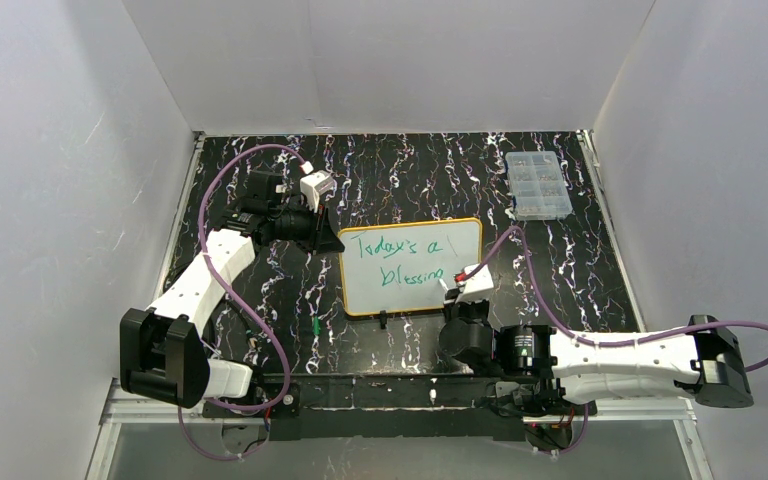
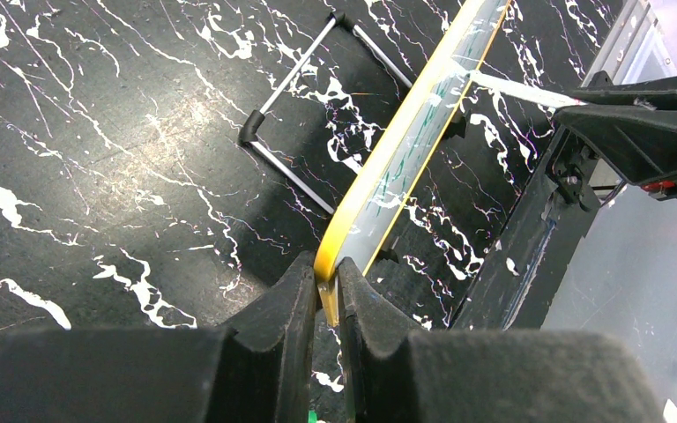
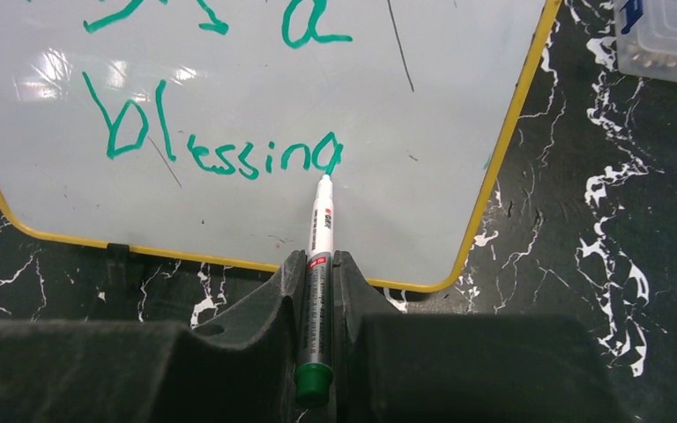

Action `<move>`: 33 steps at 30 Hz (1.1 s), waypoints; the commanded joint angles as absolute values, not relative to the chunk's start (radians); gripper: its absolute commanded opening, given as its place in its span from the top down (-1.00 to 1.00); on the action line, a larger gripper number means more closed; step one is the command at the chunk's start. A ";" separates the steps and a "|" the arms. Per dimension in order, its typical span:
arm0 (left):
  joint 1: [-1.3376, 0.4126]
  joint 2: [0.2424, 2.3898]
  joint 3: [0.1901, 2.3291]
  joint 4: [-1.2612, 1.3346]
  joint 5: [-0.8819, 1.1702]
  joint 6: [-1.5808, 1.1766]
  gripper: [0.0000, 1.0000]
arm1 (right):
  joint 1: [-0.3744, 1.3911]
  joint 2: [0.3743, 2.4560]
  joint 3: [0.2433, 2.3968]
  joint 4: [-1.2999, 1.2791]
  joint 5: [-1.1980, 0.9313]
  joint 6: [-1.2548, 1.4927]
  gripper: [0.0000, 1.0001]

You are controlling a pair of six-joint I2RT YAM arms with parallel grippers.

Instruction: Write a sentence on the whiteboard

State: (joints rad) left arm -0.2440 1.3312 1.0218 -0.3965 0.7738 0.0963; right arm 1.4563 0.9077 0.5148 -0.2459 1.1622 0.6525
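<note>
The left claw [image 2: 326, 280] is pinched tight on the far left corner of the whiteboard [image 2: 405, 150], one matte black finger on each side of its rounded yellow frame. The right claw [image 3: 320, 264] is narrow, clamped around a slim white marker [image 3: 322, 216] with a green end. The marker's tip touches the glossy white surface at the last letter of "blessing", written in green under "Today's a". The board sits mid-table, between the two arms, on a black table [image 1: 290, 290] veined with white like marble. A thin wire stand [image 2: 300, 106] shows behind the board. A clear plastic box [image 1: 537, 185] with compartments lies near the far right corner, well apart.
</note>
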 commanded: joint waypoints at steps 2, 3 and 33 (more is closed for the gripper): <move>-0.237 1.293 1.029 -0.397 0.777 0.110 1.00 | 1.463 0.919 0.518 -0.328 1.132 0.772 0.97; -0.237 1.292 1.031 -0.397 0.777 0.110 1.00 | 1.465 0.919 0.514 -0.330 1.126 0.779 0.97; -0.237 1.290 1.029 -0.397 0.776 0.109 1.00 | 1.469 0.792 0.528 -0.392 1.197 0.784 0.97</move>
